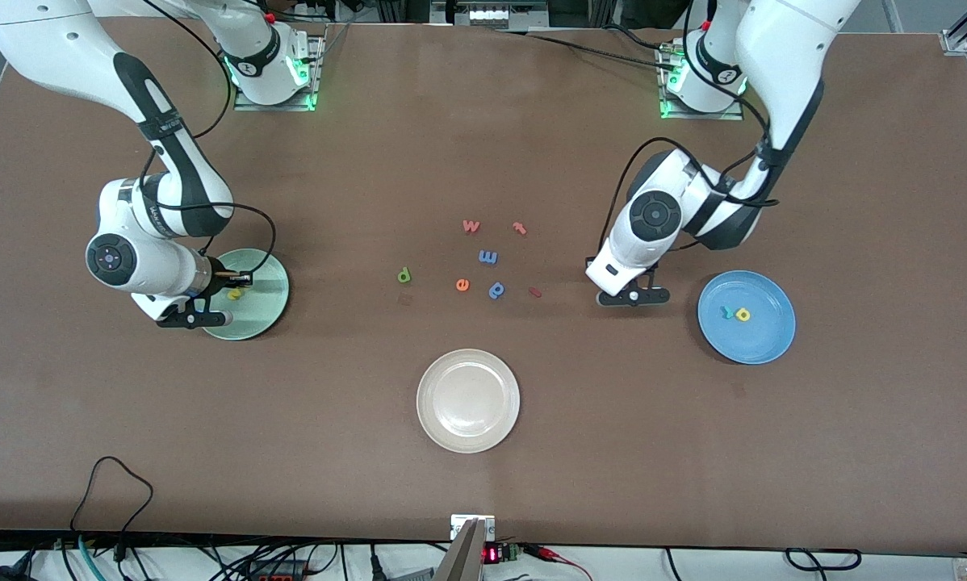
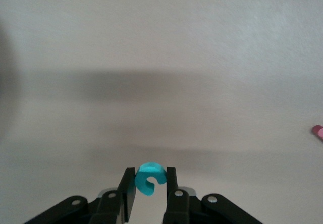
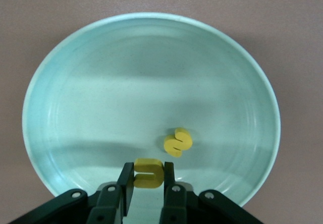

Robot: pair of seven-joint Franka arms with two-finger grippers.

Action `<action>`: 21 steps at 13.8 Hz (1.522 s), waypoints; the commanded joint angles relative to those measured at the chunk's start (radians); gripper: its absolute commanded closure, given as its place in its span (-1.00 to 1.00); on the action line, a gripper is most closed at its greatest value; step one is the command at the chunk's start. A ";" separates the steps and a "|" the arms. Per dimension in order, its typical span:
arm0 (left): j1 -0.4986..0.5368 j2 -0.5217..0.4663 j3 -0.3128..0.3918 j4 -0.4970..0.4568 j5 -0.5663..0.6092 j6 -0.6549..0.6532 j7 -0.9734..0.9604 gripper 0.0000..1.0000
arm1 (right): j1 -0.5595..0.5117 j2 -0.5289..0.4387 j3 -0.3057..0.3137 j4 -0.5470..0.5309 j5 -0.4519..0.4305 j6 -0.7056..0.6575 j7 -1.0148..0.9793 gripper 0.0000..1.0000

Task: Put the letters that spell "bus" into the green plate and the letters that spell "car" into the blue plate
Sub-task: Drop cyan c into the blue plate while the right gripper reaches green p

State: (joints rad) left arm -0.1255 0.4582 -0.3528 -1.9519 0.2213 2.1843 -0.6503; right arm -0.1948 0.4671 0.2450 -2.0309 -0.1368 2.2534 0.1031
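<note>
My left gripper is shut on the teal c. In the front view this gripper is over bare table between the loose letters and the blue plate. That plate holds a small blue letter and the yellow a. My right gripper is shut on the yellow u, low over the green plate. The yellow s lies in that plate. The green d lies on the table, toward the green plate from the other loose letters.
Loose letters lie mid-table: a red w, a red t, a blue m, an orange e, a blue stemmed letter and a small red piece. A cream-white plate sits nearer the front camera.
</note>
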 commanded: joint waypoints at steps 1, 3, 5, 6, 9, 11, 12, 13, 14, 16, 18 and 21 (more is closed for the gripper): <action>0.042 -0.010 -0.003 0.096 0.072 -0.162 0.079 0.66 | 0.005 -0.005 0.008 -0.008 0.011 0.006 0.010 0.18; 0.110 -0.012 -0.002 0.110 0.078 -0.178 0.202 0.65 | 0.006 -0.008 0.011 -0.005 0.011 0.006 0.010 -0.78; 0.194 -0.009 -0.003 0.119 0.093 -0.175 0.320 0.65 | 0.027 -0.028 0.013 0.000 0.010 0.000 0.009 -0.83; 0.229 -0.004 -0.003 0.119 0.102 -0.172 0.369 0.64 | 0.052 -0.044 0.019 0.000 0.011 -0.001 0.017 -0.83; 0.315 0.025 -0.002 0.114 0.110 -0.150 0.460 0.62 | 0.080 -0.056 0.098 0.003 0.011 0.006 0.157 -0.72; 0.375 0.062 -0.003 0.107 0.148 -0.092 0.524 0.55 | 0.112 -0.056 0.137 0.017 0.011 0.009 0.185 -0.46; 0.382 0.065 -0.005 0.093 0.148 -0.083 0.528 0.23 | 0.141 -0.056 0.135 0.035 0.011 0.005 0.185 -0.33; 0.380 0.060 -0.005 0.091 0.148 -0.086 0.528 -0.83 | 0.175 -0.056 0.135 0.050 0.013 0.000 0.185 -0.28; 0.385 0.053 -0.009 0.091 0.148 -0.095 0.529 -1.00 | 0.202 -0.054 0.135 0.057 0.011 0.002 0.182 -0.13; 0.383 0.036 -0.017 0.102 0.148 -0.124 0.529 -1.00 | 0.262 -0.051 0.135 0.066 0.009 0.008 0.182 -0.10; 0.383 0.004 -0.035 0.131 0.147 -0.187 0.529 -1.00 | 0.331 -0.029 0.135 0.098 0.010 0.011 0.184 -0.08; 0.383 -0.021 -0.089 0.247 0.144 -0.363 0.528 -1.00 | 0.396 0.028 0.132 0.121 0.005 0.066 0.202 -0.09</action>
State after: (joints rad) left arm 0.2510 0.4638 -0.4020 -1.7783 0.3477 1.9439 -0.1316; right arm 0.1721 0.4471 0.3875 -1.9403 -0.1350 2.2848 0.2946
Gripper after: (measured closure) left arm 0.000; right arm 0.458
